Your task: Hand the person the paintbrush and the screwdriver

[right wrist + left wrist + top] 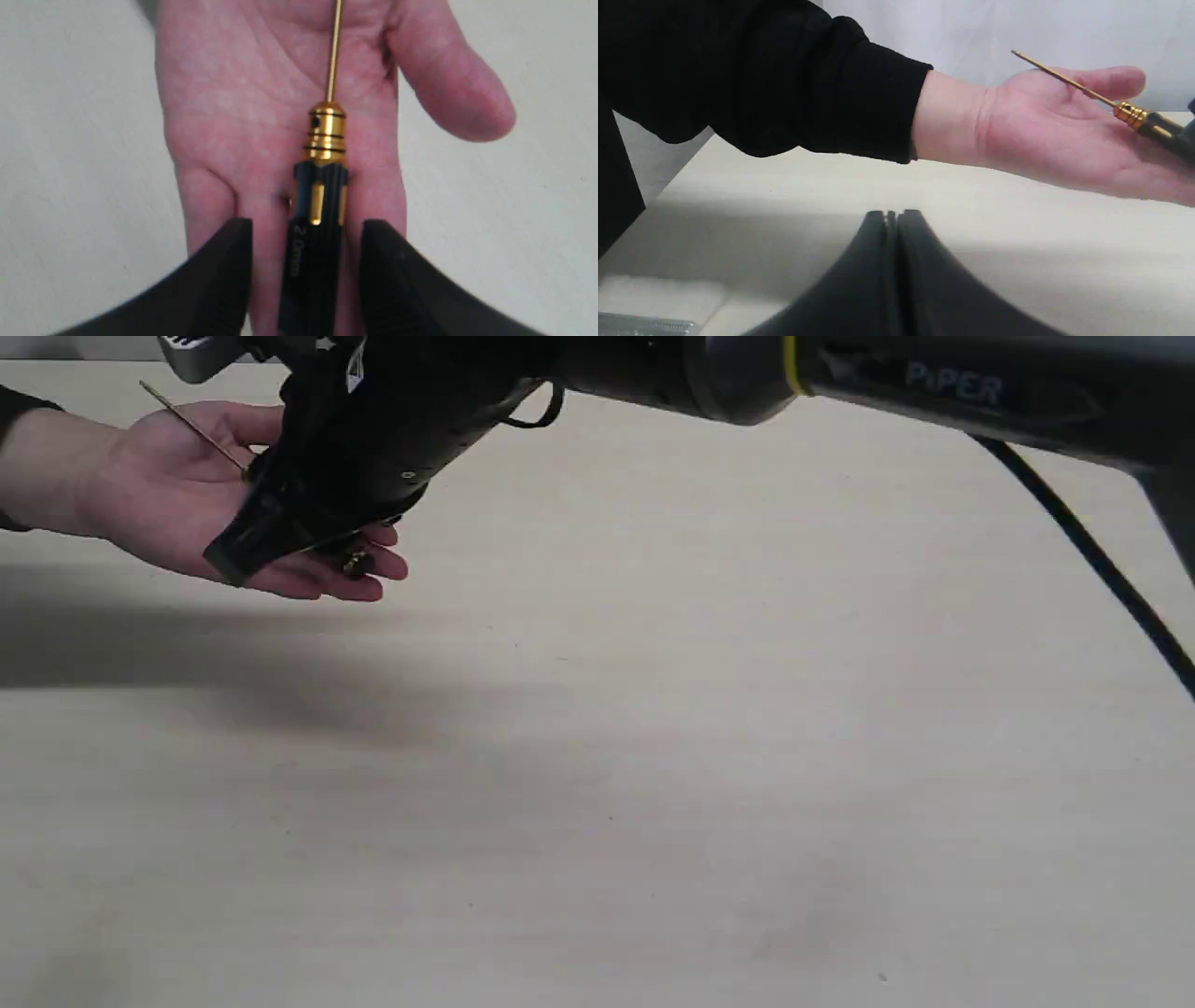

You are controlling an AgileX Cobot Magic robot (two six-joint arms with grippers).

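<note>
The person's bare hand (159, 495) is held palm up at the table's far left, with a dark sleeve cuff (859, 107). The screwdriver (324, 135), with its black handle and gold rings, lies along the palm (233, 116). Its thin shaft (191, 425) points up past the wrist. My right gripper (306, 224) reaches across over the hand and is open, a finger on each side of the handle with a small gap on both. My left gripper (892, 214) is shut on nothing, well above the table below the person's forearm. The paintbrush is out of view.
The pale wooden table (653, 756) fills the exterior view. My right arm (934, 383) spans the top of that view, and its black cable (1092, 560) hangs at the right. A white wall (971, 28) stands behind the hand.
</note>
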